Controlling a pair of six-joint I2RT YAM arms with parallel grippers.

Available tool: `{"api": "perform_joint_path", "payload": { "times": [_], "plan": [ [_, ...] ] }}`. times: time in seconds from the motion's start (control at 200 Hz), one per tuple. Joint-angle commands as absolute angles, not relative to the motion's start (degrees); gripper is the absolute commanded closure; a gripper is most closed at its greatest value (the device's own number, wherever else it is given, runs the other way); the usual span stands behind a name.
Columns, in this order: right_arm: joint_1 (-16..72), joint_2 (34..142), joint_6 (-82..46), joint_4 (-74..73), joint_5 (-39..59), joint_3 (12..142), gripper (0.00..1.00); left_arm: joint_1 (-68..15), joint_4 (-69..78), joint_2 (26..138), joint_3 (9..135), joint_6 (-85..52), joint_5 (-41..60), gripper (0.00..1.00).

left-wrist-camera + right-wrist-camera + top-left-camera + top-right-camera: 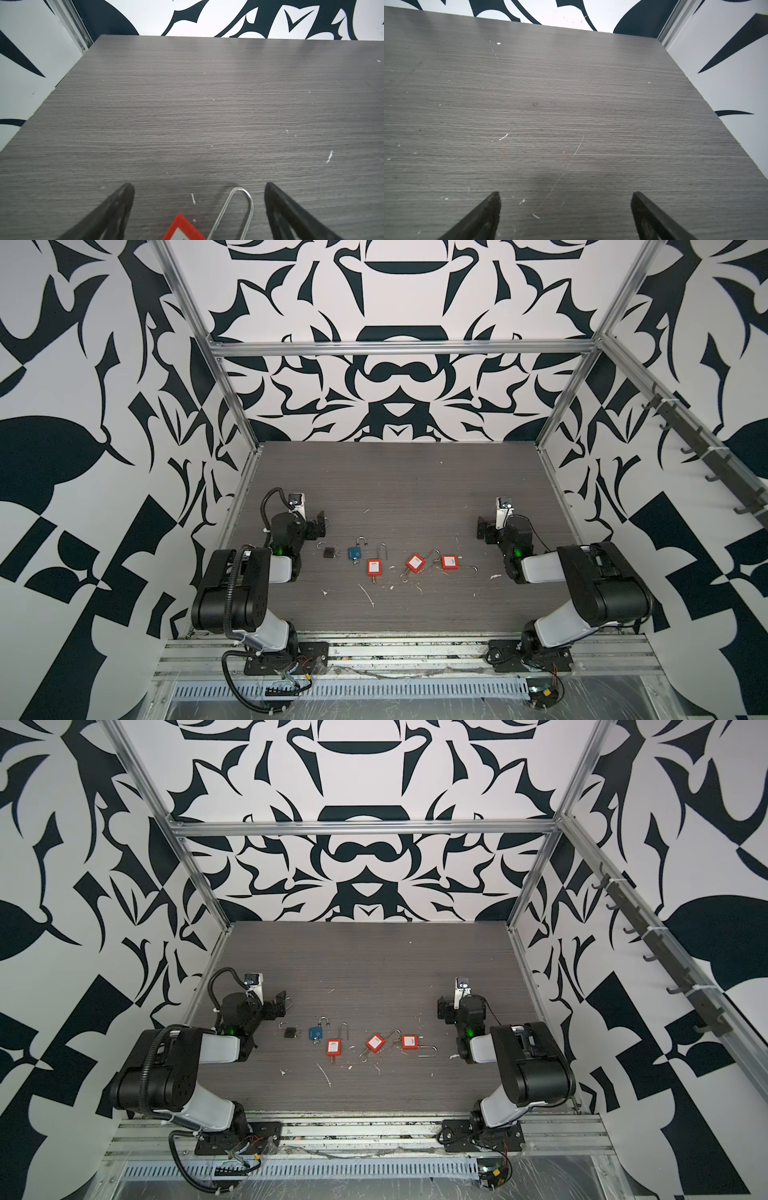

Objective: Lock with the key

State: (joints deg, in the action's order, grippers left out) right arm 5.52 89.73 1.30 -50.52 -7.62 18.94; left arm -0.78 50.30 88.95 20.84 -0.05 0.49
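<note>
Red plastic shows at the bottom edge of the left wrist view, where a red padlock [182, 228] lies on the desk [187, 114] with its steel shackle [240, 188] between the wide-spread fingers of the left tool [198, 185], a stance that looks chosen for dropping straight onto it. The right tool [565, 194] is equally wide and empty over bare desk, probably free to work a key. Centre frame in a top view, a black padlock [329, 552], a blue padlock [354, 553] and three more red ones [414, 562] lie in a reachable row, though any key is too small to confirm.
</note>
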Motion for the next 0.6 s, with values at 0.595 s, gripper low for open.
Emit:
{"api": "perform_joint_path", "payload": {
  "times": [0.595],
  "plan": [
    [5.96,79.27,1.46,-43.61,-8.76,20.76,0.02,-0.85,48.98,84.04,20.98,0.03,2.88,0.00]
  ]
}}
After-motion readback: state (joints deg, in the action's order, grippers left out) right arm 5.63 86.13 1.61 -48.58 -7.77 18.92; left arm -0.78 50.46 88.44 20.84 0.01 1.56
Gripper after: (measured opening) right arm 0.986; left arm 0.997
